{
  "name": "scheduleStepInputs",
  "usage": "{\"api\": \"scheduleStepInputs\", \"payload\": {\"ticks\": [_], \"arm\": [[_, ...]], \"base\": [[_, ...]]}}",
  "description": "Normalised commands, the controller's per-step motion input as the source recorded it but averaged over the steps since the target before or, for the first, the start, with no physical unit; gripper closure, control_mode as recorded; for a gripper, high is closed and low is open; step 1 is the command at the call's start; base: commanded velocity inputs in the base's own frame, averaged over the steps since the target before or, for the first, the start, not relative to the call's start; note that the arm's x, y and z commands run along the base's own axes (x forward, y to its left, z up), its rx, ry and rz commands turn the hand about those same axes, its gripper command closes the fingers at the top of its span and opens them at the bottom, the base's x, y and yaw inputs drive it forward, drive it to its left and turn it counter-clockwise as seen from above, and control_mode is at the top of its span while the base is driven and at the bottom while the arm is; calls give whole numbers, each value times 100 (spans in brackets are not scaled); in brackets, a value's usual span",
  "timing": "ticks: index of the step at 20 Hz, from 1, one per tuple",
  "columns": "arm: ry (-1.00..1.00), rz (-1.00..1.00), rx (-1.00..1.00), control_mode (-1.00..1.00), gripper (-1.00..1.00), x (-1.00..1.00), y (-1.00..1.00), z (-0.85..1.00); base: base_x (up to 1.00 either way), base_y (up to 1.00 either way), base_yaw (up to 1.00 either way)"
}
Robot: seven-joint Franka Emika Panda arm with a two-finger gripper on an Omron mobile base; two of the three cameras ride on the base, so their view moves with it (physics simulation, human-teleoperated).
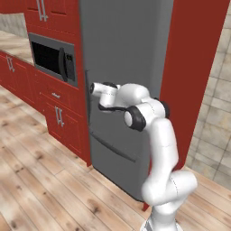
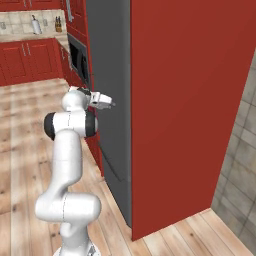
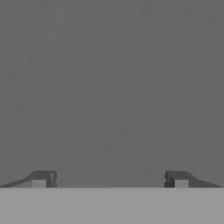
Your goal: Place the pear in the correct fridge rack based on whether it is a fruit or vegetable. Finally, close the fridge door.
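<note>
Fingers (image 3: pixel 109 179) spread wide, empty — plain grey fridge door (image 3: pixel 112 87) close ahead of them.

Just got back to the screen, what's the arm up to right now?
The arm has its gripper up against the grey fridge door, which looks shut. In the hand view the fingertips stand wide apart with nothing between them, facing plain grey door. Beside the fridge a microwave sits in the red cabinets.

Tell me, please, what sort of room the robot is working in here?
A home kitchen, rendered: a tall grey fridge set among red cabinets, a built-in microwave beside it, and a tiled counter further back.
</note>
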Motion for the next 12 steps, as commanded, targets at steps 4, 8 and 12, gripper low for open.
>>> {"api": "scheduleStepInputs", "payload": {"ticks": [4, 8, 12], "arm": [[0, -23, 0, -100, -100, 19, -36, -17], [0, -24, 0, -100, -100, 19, -33, -17], [0, -23, 0, -100, -100, 17, -35, -16]], "base": [[0, 0, 0], [0, 0, 0], [0, 0, 0]]}}
